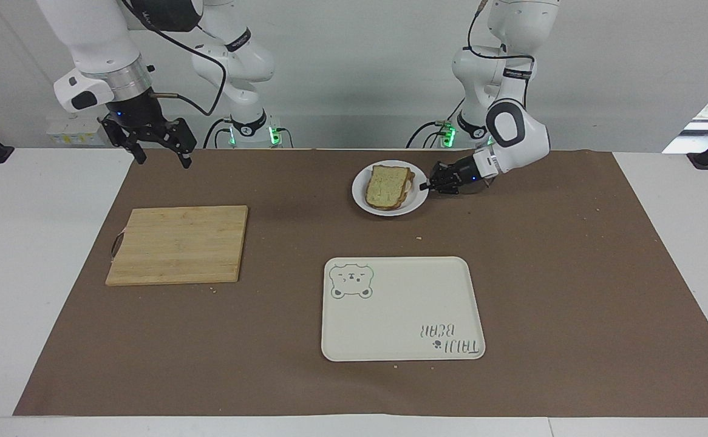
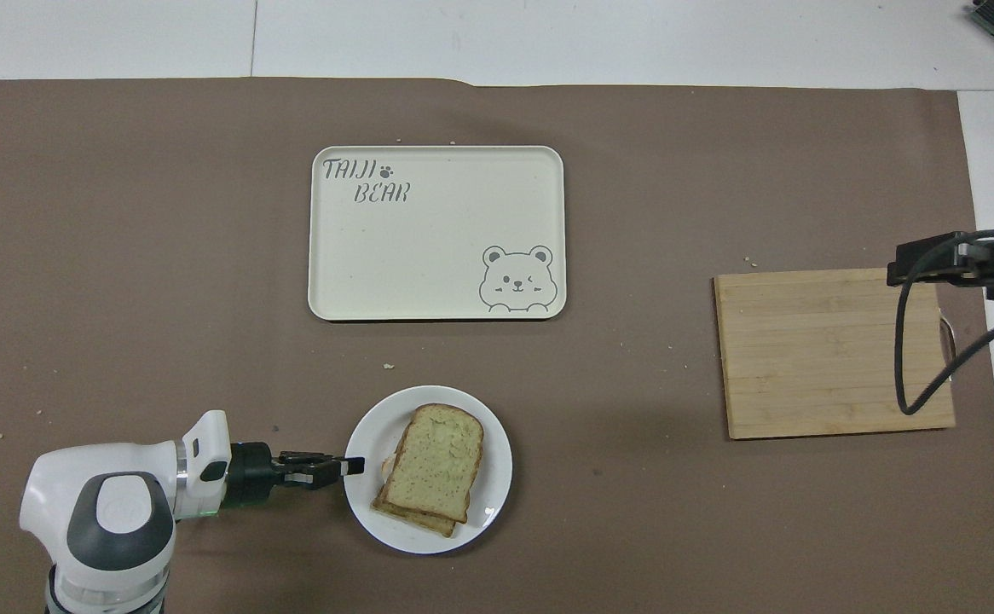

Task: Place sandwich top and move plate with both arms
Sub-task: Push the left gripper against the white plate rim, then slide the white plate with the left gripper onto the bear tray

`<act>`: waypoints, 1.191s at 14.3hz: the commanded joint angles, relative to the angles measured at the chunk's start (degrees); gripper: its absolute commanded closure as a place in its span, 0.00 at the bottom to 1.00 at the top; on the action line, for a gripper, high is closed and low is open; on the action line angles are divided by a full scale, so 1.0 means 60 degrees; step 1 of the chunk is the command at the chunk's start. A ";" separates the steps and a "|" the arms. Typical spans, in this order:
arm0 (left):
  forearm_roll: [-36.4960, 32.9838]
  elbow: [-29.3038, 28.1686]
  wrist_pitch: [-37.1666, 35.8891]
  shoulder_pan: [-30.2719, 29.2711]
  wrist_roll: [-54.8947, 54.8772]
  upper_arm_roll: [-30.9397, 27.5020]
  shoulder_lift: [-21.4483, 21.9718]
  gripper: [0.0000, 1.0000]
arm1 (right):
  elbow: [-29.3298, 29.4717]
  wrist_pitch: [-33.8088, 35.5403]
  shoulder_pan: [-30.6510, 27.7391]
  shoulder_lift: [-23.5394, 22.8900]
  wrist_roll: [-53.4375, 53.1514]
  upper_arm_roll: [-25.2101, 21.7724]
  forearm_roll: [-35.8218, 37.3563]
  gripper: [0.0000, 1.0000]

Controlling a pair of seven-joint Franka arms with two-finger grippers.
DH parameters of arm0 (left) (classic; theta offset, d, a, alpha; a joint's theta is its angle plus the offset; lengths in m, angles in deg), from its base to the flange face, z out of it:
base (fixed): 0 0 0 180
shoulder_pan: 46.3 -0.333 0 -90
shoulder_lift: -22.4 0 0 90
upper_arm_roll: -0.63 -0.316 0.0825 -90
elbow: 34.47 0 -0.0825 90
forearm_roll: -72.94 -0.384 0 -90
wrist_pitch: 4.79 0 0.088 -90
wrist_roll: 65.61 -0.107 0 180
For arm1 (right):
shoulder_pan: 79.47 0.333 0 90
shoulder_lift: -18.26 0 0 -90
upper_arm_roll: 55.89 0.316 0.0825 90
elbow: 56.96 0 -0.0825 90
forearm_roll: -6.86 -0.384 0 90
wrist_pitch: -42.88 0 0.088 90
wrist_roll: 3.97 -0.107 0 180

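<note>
The sandwich top [image 1: 387,184] [image 2: 435,456], a speckled toast slice with brown crust, lies on another slice on the small white plate [image 1: 418,198] [image 2: 488,505]. The plate sits close to the robots, near the table's middle. My left gripper [image 1: 425,186] [image 2: 352,466] lies low and level, shut on the plate's rim at the side toward the left arm's end. My right gripper [image 1: 166,159] [image 2: 906,264] hangs open and empty, up in the air over the corner of the cutting board at the right arm's end.
A wooden cutting board [image 1: 178,244] [image 2: 834,354] lies toward the right arm's end. A cream tray with a bear drawing [image 1: 402,309] [image 2: 436,234] lies farther from the robots than the plate. Crumbs dot the brown mat.
</note>
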 commanded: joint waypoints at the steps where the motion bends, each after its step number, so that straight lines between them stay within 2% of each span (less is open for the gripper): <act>1: 0.0155 0.0865 -0.0757 -0.1067 0.0294 -0.0006 -0.0295 1.00 | 0.0083 0.0105 0.0063 -0.0015 0.0144 -0.0028 0.0009 0.00; 3: 0.0170 0.1670 -0.1095 -0.1478 0.0995 -0.0006 -0.0778 1.00 | 0.0083 0.0090 0.0019 -0.0015 0.0129 -0.0028 0.0009 0.00; 6: 0.0475 0.3105 -0.0922 -0.1379 0.2341 0.0009 -0.1715 1.00 | 0.0083 0.0090 0.0019 -0.0015 0.0129 -0.0028 0.0009 0.00; 7: 0.0651 0.3676 -0.0558 -0.1262 0.3129 0.0096 -0.2023 1.00 | 0.0083 0.0090 0.0019 -0.0015 0.0129 -0.0028 0.0009 0.00; 9: 0.1162 0.4556 0.0917 -0.0430 0.4290 0.0213 -0.2682 1.00 | 0.0068 0.0090 0.0019 -0.0015 0.0129 -0.0028 0.0009 0.00; 11: 0.2391 0.5347 0.3257 0.0639 0.4528 0.0258 -0.3253 1.00 | 0.0083 0.0090 0.0019 -0.0015 0.0129 -0.0028 0.0009 0.00; 12: 0.2643 0.5888 0.4153 0.1006 0.4775 0.0330 -0.3633 1.00 | 0.0068 0.0105 0.0019 -0.0015 0.0129 -0.0028 0.0009 0.00; 14: 0.2572 0.6506 0.4834 0.1025 0.5581 0.0681 -0.4206 1.00 | 0.0068 0.0090 0.0019 -0.0015 0.0129 -0.0028 0.0009 0.00; 17: 0.2558 0.6582 0.5041 0.0995 0.5598 0.0756 -0.4398 1.00 | 0.0083 0.0090 0.0019 -0.0015 0.0129 -0.0028 0.0009 0.00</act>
